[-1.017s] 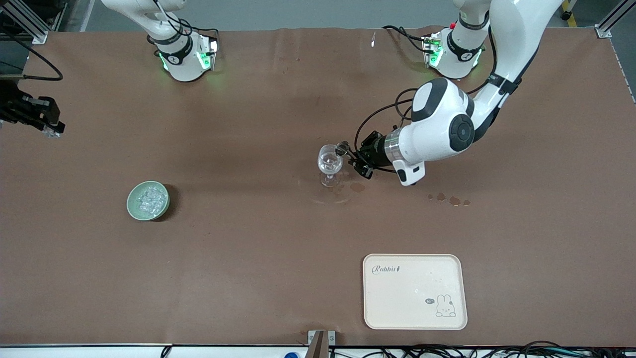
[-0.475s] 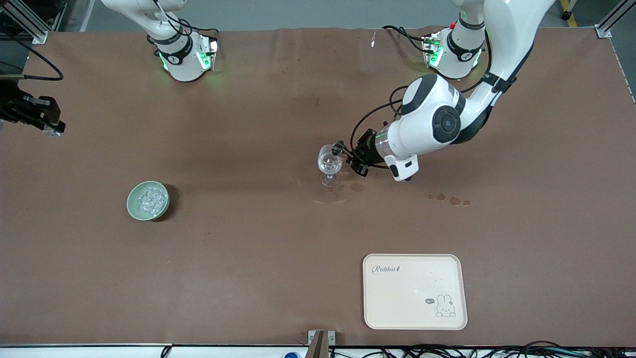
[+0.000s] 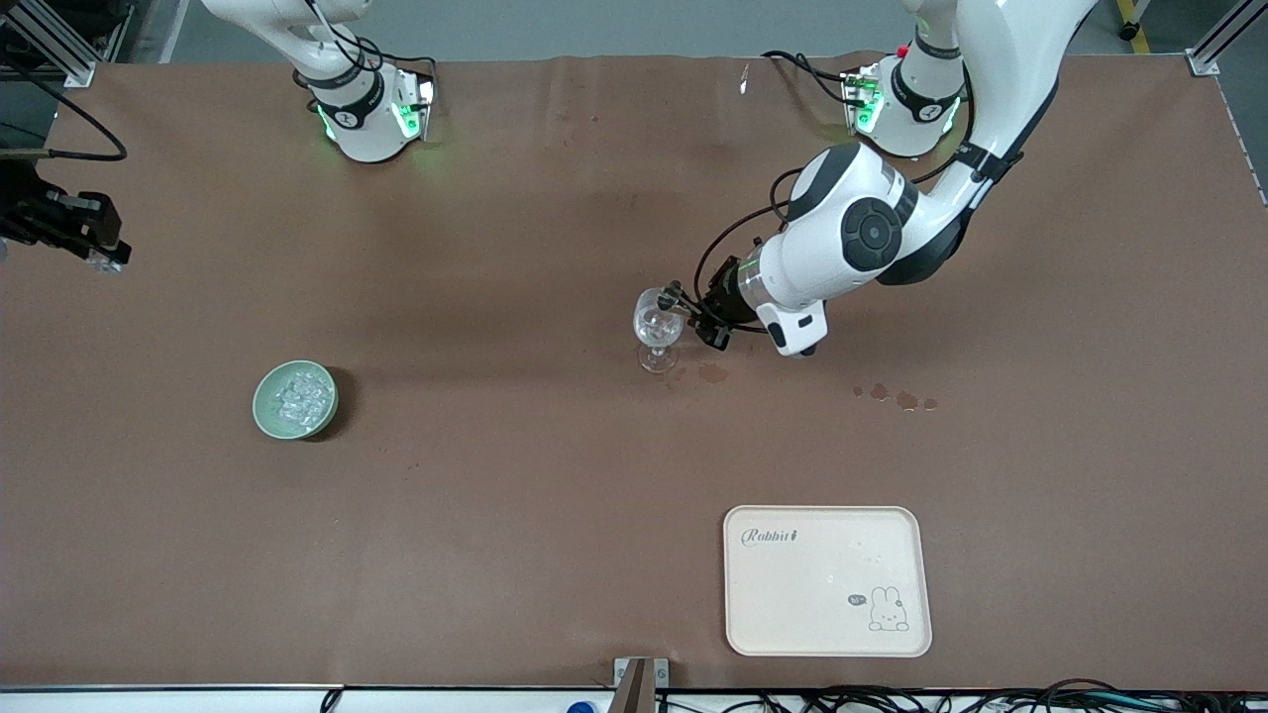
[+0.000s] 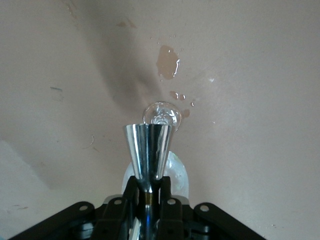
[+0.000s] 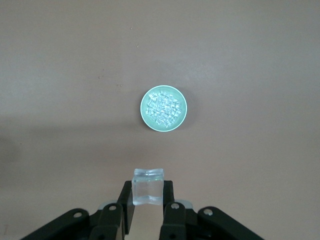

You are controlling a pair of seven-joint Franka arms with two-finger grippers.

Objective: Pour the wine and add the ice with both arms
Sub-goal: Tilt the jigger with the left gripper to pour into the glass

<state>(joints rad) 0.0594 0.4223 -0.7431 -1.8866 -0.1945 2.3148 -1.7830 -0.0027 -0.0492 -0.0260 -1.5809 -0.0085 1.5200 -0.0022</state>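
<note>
left gripper (image 3: pixel 693 315): jigger (image 4: pixel 148 152) over glass (image 3: pixel 658 327) rim | right gripper (image 5: pixel 147 212): ice cube (image 5: pixel 148 186)

The jigger (image 4: pixel 148 157) is polished metal — mirror-bright, with streaked reflections down its cone. The wine glass (image 3: pixel 658 327) is clear, smooth glass that catches small highlights. The table (image 3: pixel 495 495) is covered with a matt brown sheet, papery or cloth-like, faintly creased and marked with darker wet-looking stains (image 3: pixel 897 398). The ice cube (image 5: pixel 147 186) looks glassy and translucent, with sharp pale edges; the heap of ice (image 3: pixel 296 396) glitters the same way in a pale green bowl (image 3: pixel 264 420) with a smooth, softly glazed look. The tray (image 3: pixel 827 579) is cream plastic, smooth with a low sheen and printed drawings. The arm shells (image 3: pixel 842 248) are glossy white plastic — the fingers (image 5: pixel 170 212) matt black.
</note>
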